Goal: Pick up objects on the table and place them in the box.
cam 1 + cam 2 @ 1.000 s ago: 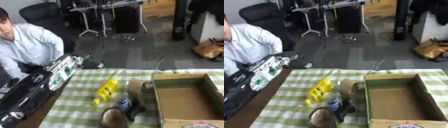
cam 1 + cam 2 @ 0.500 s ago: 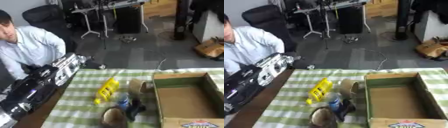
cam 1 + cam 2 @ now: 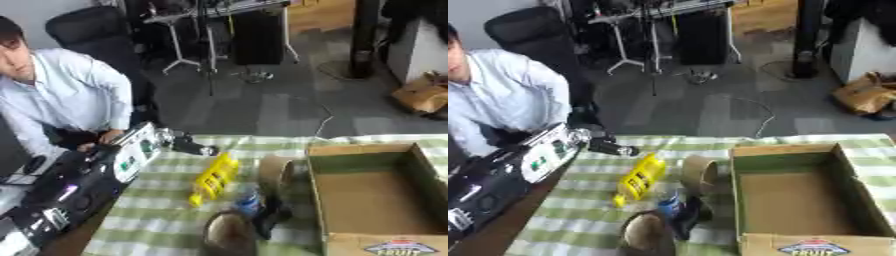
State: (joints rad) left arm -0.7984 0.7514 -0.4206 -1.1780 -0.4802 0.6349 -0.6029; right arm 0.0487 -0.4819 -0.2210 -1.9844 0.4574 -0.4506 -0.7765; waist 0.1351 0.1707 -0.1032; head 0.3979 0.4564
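While the left arm (image 3: 79,187) reaches in from the lower left, black with a silver and green-marked forearm, its left hand (image 3: 188,146) is seen as a dark shape over the far-left part of the green-and-white checked tablecloth (image 3: 149,220); whether its fingers are spread, closed or curled cannot be told, and nothing is seen held in it. No right hand is seen in either eye view. A cardboard box (image 3: 798,200) is set open-topped on the right part of the table, printed lettering on its near wall, brown floor bare. Left of the box, a yellow object (image 3: 213,178) is laid at a slant, long and blocky, its upper end pointing up and right, past the hand, and lying near it but apart. Between the yellow object and the box, a brown tape-like roll (image 3: 699,173) is stood on edge, just beside the box's left wall. Below the roll, a small blue-and-white item (image 3: 248,204) and a dark item (image 3: 269,220) are bunched together, and a rounded brownish object (image 3: 646,234) is found at the near edge, touching or overlapping the dark item. All of these are seen outside the box.
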